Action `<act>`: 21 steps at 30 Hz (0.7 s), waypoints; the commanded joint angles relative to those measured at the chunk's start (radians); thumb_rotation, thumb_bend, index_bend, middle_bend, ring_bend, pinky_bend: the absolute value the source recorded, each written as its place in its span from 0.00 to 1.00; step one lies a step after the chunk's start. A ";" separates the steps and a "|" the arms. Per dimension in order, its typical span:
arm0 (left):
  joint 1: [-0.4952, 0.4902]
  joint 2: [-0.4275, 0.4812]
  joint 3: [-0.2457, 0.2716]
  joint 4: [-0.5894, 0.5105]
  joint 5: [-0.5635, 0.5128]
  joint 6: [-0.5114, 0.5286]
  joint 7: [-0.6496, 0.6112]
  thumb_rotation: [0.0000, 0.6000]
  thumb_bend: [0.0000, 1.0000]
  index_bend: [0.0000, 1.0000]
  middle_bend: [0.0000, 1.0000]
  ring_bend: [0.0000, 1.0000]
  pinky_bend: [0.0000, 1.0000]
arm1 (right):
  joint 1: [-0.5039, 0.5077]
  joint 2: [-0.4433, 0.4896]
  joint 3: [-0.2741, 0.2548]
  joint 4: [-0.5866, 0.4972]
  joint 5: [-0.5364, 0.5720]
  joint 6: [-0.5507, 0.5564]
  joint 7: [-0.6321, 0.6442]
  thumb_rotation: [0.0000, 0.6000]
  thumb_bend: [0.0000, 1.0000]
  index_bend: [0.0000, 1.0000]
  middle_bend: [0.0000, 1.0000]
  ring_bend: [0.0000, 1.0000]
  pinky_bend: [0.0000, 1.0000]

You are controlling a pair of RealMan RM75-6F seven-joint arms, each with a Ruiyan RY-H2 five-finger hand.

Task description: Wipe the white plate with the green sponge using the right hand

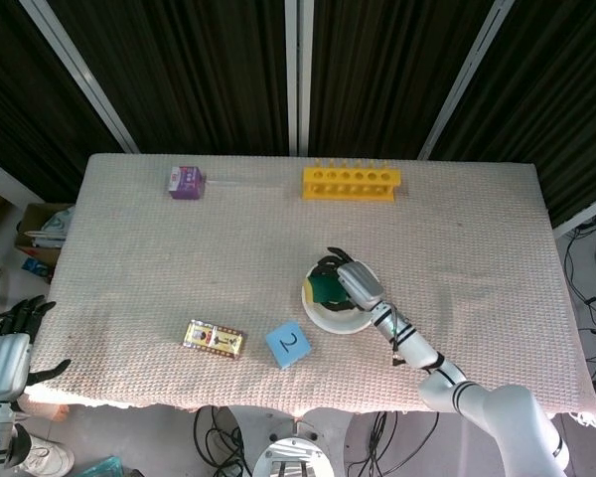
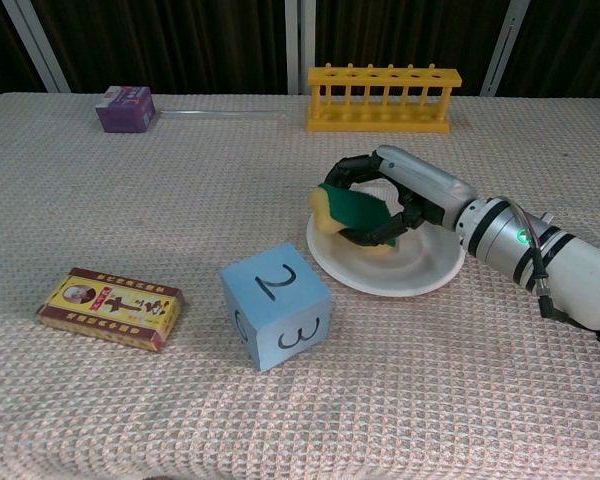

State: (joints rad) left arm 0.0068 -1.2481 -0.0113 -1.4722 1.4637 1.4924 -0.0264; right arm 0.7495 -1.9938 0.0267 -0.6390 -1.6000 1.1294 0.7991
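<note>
The white plate (image 1: 340,320) (image 2: 412,268) lies right of the table's middle. My right hand (image 1: 352,282) (image 2: 395,190) holds the green sponge (image 1: 327,288) (image 2: 352,212), yellow on its underside, over the plate's left rim. The sponge presses toward the plate, and whether it touches is hard to tell. My left hand (image 1: 5,355) hangs off the table's left edge, low in the head view, fingers spread and holding nothing.
A blue numbered cube (image 1: 288,344) (image 2: 275,317) stands just left of the plate's front. A yellow and red box (image 1: 214,339) (image 2: 110,307) lies farther left. At the back are a yellow tube rack (image 1: 350,182) (image 2: 382,98) and a purple box (image 1: 185,181) (image 2: 125,108).
</note>
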 commanded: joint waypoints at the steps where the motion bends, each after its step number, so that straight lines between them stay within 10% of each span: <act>1: -0.003 0.000 -0.001 -0.003 0.001 -0.003 0.003 1.00 0.00 0.15 0.08 0.08 0.21 | -0.013 0.015 -0.005 0.005 0.007 -0.004 -0.001 1.00 0.32 0.53 0.43 0.23 0.08; 21: -0.006 0.001 -0.003 -0.009 -0.001 -0.003 0.009 1.00 0.00 0.15 0.08 0.09 0.21 | -0.034 0.040 -0.040 -0.041 -0.030 0.024 0.002 1.00 0.32 0.53 0.43 0.23 0.08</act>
State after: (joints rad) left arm 0.0004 -1.2468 -0.0143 -1.4814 1.4630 1.4890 -0.0176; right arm 0.7134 -1.9519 -0.0130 -0.6784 -1.6291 1.1539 0.8021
